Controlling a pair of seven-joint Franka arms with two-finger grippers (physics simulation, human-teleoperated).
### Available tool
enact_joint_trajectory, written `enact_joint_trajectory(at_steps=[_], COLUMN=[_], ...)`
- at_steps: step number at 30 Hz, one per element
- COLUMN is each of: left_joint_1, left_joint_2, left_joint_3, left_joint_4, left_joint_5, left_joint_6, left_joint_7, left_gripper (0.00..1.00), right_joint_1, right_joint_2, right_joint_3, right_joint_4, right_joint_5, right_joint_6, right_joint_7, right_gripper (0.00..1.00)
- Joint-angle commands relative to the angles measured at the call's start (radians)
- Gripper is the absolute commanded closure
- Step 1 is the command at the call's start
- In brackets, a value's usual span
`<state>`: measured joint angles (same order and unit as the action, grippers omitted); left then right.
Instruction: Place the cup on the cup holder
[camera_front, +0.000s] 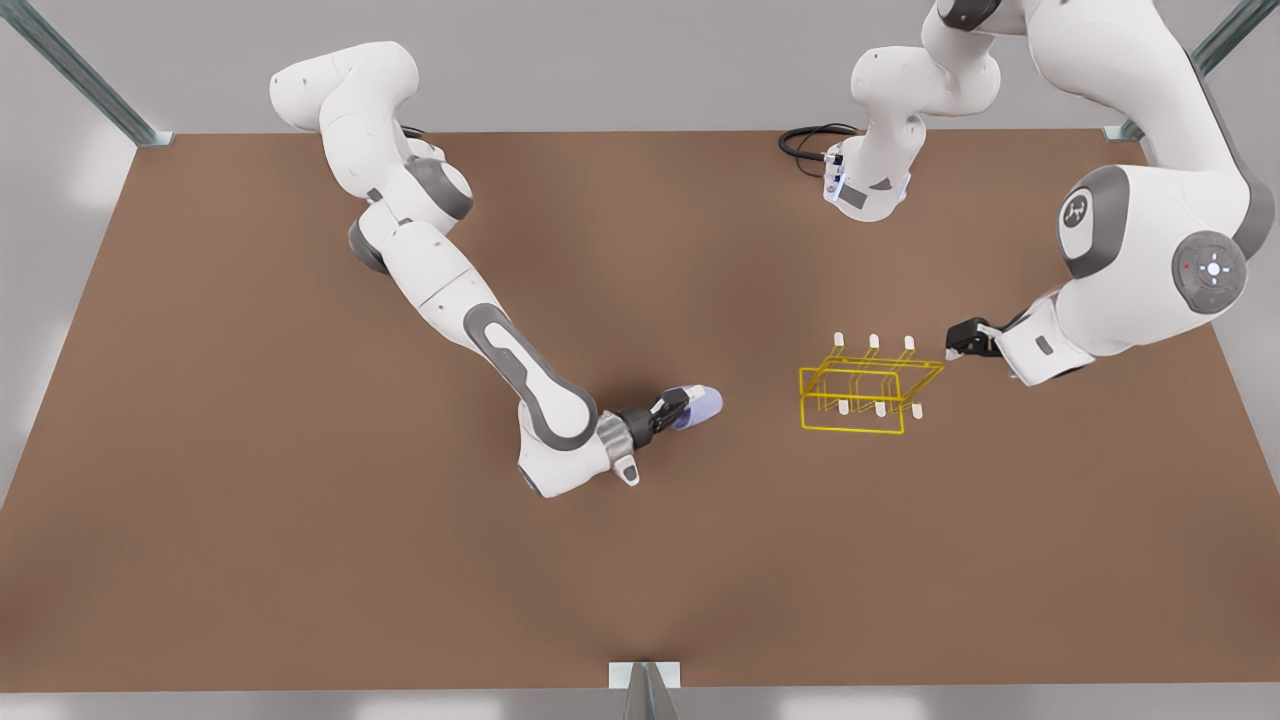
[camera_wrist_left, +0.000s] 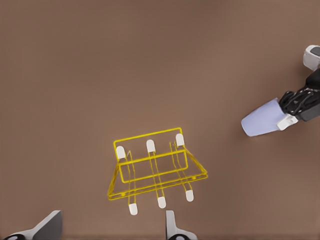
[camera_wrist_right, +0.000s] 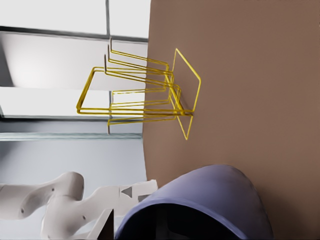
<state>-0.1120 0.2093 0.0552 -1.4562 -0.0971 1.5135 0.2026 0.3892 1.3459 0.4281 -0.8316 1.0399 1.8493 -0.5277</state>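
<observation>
Cup (camera_front: 702, 405) gripped by right tool (camera_front: 678, 409), well apart from cup holder (camera_front: 868, 385).

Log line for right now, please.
right tool: shut on cup | left tool: open, beside rack | cup: not on rack

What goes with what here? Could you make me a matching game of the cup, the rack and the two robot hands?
Things:
1. cup
2. cup holder
3. left hand
4. right hand

Descriptions:
A. open, beside the rack
B. lavender-blue, held on its side
C. shut on the cup
D. yellow wire, standing on the table

Pairs: 1-B, 2-D, 3-A, 4-C
</observation>
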Motion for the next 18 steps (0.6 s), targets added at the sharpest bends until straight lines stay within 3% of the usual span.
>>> enact_joint_trajectory(at_steps=[1, 3, 7, 12, 14, 16, 18], left_joint_1=[0.0, 0.0, 0.0, 0.002, 0.002, 0.002, 0.003], left_joint_2=[0.004, 0.012, 0.018, 0.024, 0.025, 0.039, 0.119], left_joint_3=[0.0, 0.0, 0.0, -0.012, -0.015, -0.064, -0.231], left_joint_4=[0.0, 0.0, 0.0, 0.0, 0.0, 0.004, 0.007], left_joint_5=[0.0, 0.0, -0.001, -0.003, -0.003, -0.003, 0.004], left_joint_6=[0.002, 0.008, 0.011, 0.017, 0.024, 0.074, 0.151], left_joint_7=[0.0, 0.0, 0.0, 0.0, 0.0, 0.0, 0.017], left_gripper=[0.0, 0.0, 0.0, 0.0, 0.0, 0.0, 0.0], right_joint_1=[0.0, 0.0, -0.01, -0.118, -0.202, -0.334, -0.42], right_joint_2=[-0.001, -0.001, -0.004, -0.085, -0.191, -0.393, -0.58], right_joint_3=[0.0, -0.017, -0.043, -0.069, -0.066, -0.066, -0.065], right_joint_4=[0.0, -0.001, -0.015, -0.118, -0.225, -0.281, -0.153], right_joint_5=[0.0, 0.0, -0.001, -0.076, -0.171, -0.367, -0.698], right_joint_6=[0.011, 0.011, -0.002, -0.087, -0.143, -0.271, -0.47], right_joint_7=[-0.23, -0.23, -0.244, -0.235, -0.232, -0.221, -0.224], right_gripper=[0.53, 0.44, 0.0, 0.0, 0.0, 0.0, 0.0])
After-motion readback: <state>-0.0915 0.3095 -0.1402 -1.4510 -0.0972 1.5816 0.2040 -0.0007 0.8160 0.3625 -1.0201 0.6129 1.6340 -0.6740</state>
